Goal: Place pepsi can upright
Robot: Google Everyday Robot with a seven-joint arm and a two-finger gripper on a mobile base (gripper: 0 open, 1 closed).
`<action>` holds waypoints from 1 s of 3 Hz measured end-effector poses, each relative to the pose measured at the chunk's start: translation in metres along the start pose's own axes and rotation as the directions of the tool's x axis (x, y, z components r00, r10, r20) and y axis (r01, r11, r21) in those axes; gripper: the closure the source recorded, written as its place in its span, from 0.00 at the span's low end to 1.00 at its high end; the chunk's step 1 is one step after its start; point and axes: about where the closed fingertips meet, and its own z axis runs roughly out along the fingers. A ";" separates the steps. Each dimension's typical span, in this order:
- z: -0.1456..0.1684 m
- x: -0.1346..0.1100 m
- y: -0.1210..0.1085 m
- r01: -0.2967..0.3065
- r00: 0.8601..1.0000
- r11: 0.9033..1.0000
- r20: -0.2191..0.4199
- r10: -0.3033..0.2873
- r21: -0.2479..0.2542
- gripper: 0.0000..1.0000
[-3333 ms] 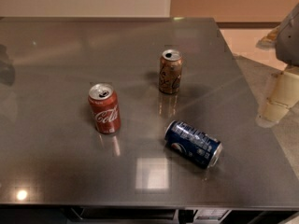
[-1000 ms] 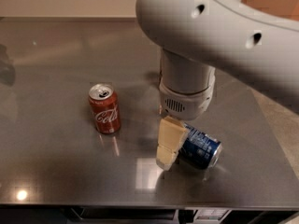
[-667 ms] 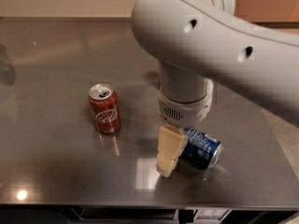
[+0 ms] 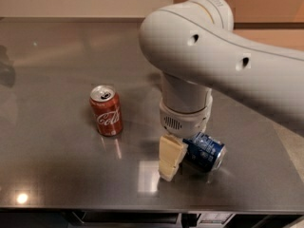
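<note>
The pepsi can (image 4: 207, 150) is dark blue and lies on its side on the grey metal table (image 4: 57, 156), near the front right, with its silver end facing right. My gripper (image 4: 172, 158) hangs from the big white arm (image 4: 213, 61) and sits low over the table, right against the can's left end. The arm hides part of the can.
A red Coca-Cola can (image 4: 106, 110) stands upright to the left of the gripper. The arm hides the table behind the pepsi can. The table's front edge (image 4: 142, 207) runs just below the gripper, and its right edge is close to the can.
The arm swung in from the right over the table and came down beside the pepsi can. In the last second it dropped lower. The pepsi can lies where it was.
</note>
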 end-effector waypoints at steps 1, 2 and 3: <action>0.004 -0.003 -0.002 -0.011 1.000 1.000 0.005 0.011 -0.026 0.41; -0.002 -0.004 -0.011 -0.029 0.999 0.999 0.030 0.030 -0.038 0.64; -0.024 -0.007 -0.026 -0.019 0.993 0.998 0.117 0.025 -0.056 0.88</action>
